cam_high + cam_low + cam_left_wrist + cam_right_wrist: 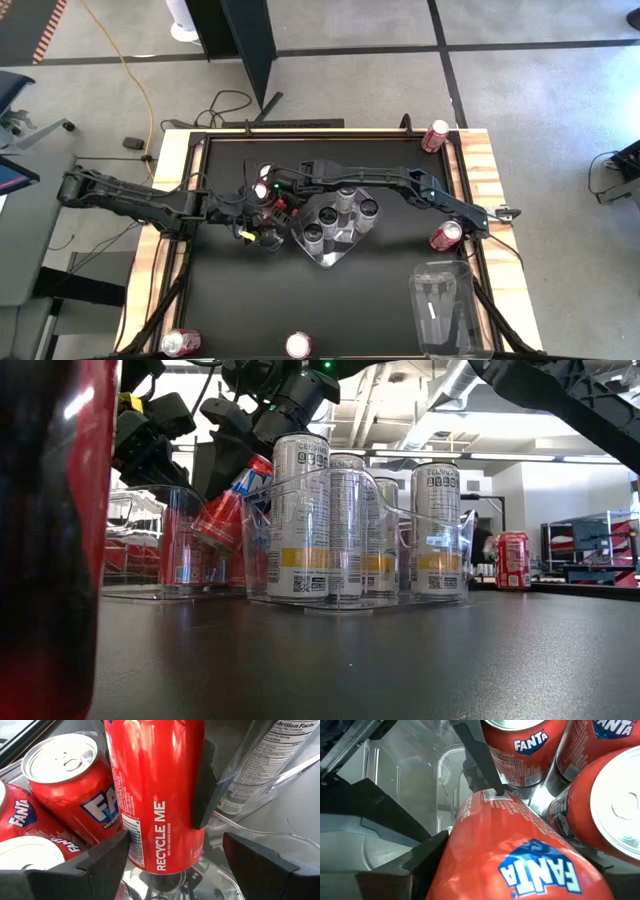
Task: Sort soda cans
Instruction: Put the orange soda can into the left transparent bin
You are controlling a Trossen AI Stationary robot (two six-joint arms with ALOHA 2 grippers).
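A red soda can [228, 502] hangs tilted over a clear tray [165, 560] of red Fanta cans [65, 780]. My right gripper [520, 850] is shut on it, reaching in from the table's right [268, 193]. My left gripper [175, 842] is open, and its fingers stand on either side of the can's lower end [165, 862]; whether one finger touches the can I cannot tell. Beside them, several silver-grey cans [340, 530] stand upright in a second clear tray [340, 250]. My right gripper pinches the red can's side wall between its two fingers; one finger [202, 785] lies flat on the wall [187, 785] and the can hides the other. The fingers slant down from the table's right, roughly along the can. The can is tilted, top end [262, 465] up and to the right.
An empty clear tray [440, 305] stands at the near right. Single red cans stand at the table's far right corner [435, 135], its right edge [445, 235] and its near edge [180, 343] [298, 345]; one of these looms close in the low view [50, 540].
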